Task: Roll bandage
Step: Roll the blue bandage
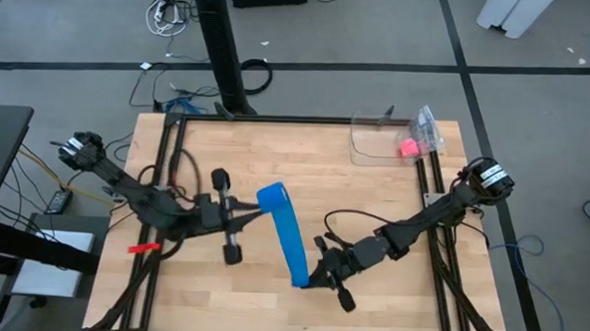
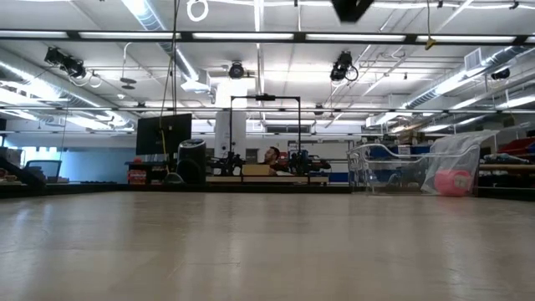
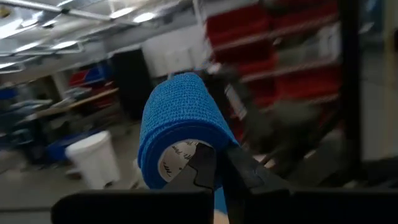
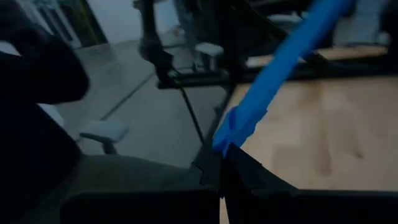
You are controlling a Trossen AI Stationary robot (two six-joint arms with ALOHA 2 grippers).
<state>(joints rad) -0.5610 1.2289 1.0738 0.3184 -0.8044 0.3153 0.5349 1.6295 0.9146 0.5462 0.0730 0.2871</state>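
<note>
The bright blue bandage is partly rolled. Its coil point(image 1: 272, 196) is at mid-table and a flat strip point(image 1: 292, 243) runs from it toward the table's near edge. My left gripper point(image 1: 256, 212) is shut on the coil, which shows in the middle of the left wrist view point(image 3: 180, 118) and has a white core. My right gripper point(image 1: 308, 278) is shut on the strip's free end point(image 4: 231, 127). The low view shows no bandage, and just a dark bit of a gripper at its top edge. My left gripper holds the coil by its open end's rim point(image 3: 200, 149). One finger seems to sit in the hollow centre and the other outside the blue wall. It comes about level from the table's left. The coil is lifted, its axis pointing along the fingers. My right gripper pinches the strip's free end point(image 4: 227, 142) between its two fingertips, coming from the table's right. The strip runs straight and taut from the fingers up toward the coil point(image 4: 311, 25), clear of the wooden table top.
A clear plastic container point(image 1: 376, 141) and a small pink ball point(image 1: 408, 148) in a clear bag lie at the table's far right corner; they also show in the low view, the ball point(image 2: 454, 182) at the right. A black frame point(image 1: 307, 119) rims the table. Cables trail beside both arms.
</note>
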